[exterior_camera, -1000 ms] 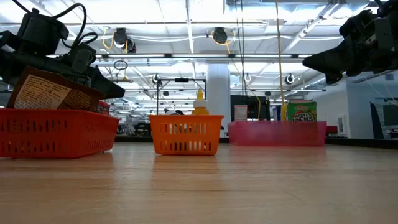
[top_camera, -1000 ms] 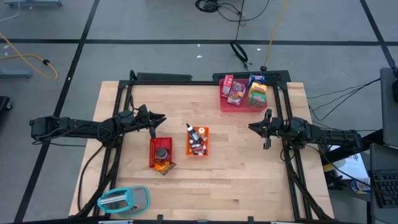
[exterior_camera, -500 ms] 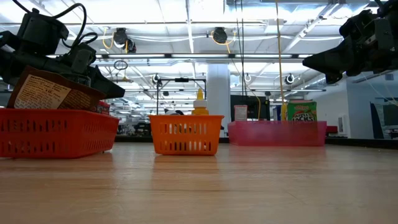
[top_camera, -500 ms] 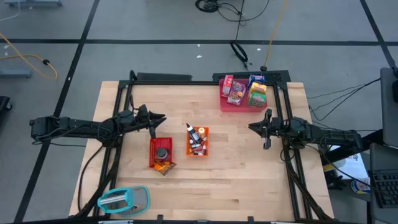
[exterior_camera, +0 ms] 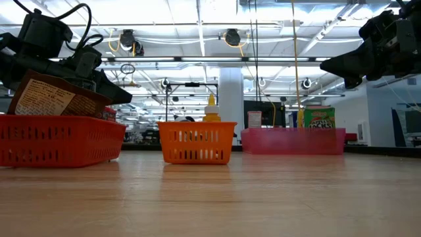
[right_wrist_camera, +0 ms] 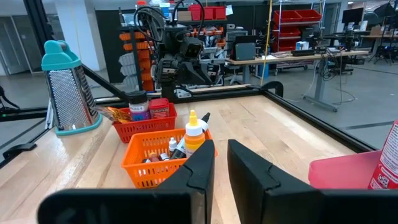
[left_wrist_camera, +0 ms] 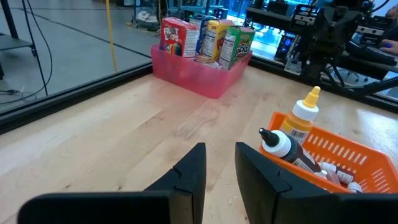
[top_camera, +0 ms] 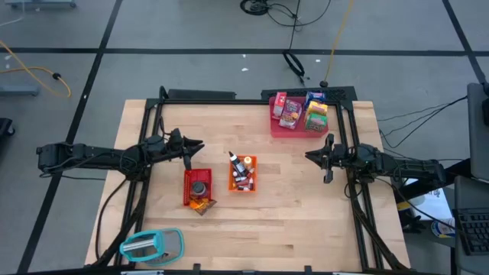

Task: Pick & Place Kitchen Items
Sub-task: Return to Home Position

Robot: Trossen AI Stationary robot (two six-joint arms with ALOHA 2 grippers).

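The kitchen items [top_camera: 315,116] sit in the pink bin [top_camera: 294,133], red bin [top_camera: 186,187] and orange bin [top_camera: 243,189] on the counter [top_camera: 306,214], so I should take the left pincer [left_wrist_camera: 219,149] and right pincer [right_wrist_camera: 220,149] home slow and high above them, both a bit open, I think, and holding nothing.

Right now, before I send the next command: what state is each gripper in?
Left gripper: slightly open, holding nothing.
Right gripper: open by a narrow gap, holding nothing.
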